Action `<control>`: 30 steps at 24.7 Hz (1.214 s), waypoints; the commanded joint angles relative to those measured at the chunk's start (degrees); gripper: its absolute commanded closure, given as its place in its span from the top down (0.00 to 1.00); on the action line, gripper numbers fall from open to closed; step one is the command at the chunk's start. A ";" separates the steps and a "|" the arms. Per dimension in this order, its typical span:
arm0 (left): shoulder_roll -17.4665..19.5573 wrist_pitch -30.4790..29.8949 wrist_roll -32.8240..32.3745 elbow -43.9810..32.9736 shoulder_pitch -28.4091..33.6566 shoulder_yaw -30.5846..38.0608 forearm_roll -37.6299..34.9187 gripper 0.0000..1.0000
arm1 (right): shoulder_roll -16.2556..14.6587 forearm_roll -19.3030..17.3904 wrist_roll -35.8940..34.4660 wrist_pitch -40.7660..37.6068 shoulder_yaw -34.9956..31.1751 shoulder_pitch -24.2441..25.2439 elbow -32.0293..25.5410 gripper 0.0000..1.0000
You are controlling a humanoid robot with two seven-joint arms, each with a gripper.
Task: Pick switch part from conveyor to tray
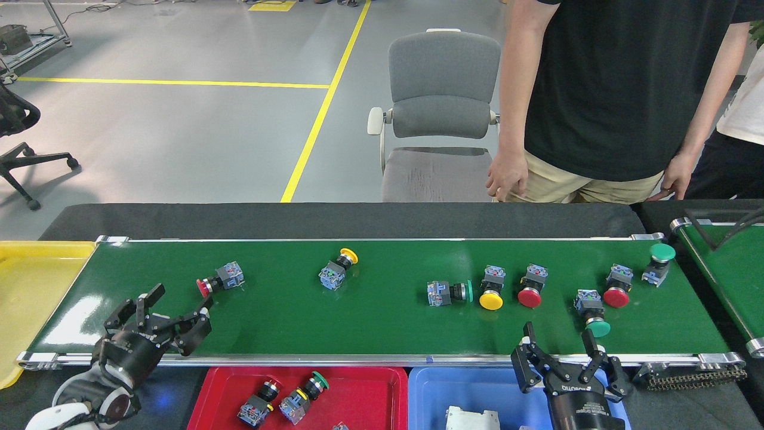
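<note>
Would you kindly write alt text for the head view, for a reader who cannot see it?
Eight push-button switch parts lie along a green conveyor, while the left gripper hovers open near a red-capped switch and the right gripper stands open at the near rail. A red tray with switches and a blue tray sit below; a person stands behind.

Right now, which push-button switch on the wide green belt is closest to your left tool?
The red-capped switch lying on its side at the belt's left end. It sits just beyond the open left tool; every other switch, starting with the yellow-capped one, lies farther right.
</note>
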 commanded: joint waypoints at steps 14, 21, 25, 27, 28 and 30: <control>1.22 -1.94 6.22 20.33 -11.91 -2.34 -0.37 1.00 | 7.52 0.82 0.17 0.44 12.55 -19.63 20.90 0.99; 0.69 6.32 11.23 26.66 -16.04 -10.16 -0.90 1.00 | 9.54 0.73 1.84 0.09 14.39 -21.21 25.02 0.99; 0.34 8.78 12.11 27.71 -16.83 -10.87 -0.81 0.93 | 9.54 0.56 1.84 0.00 14.39 -22.44 27.14 0.99; -0.10 8.87 12.11 27.63 -16.83 -11.05 -0.81 0.80 | 9.72 0.30 1.93 -0.09 14.48 -22.44 27.66 0.99; -0.28 8.87 12.20 27.63 -16.83 -11.13 -0.81 0.75 | 10.25 -0.14 1.84 0.00 14.48 -22.44 28.19 0.99; -1.42 8.78 12.20 27.63 -16.75 -11.31 -0.98 0.74 | 11.21 -0.32 1.84 0.26 14.31 -23.14 29.33 0.99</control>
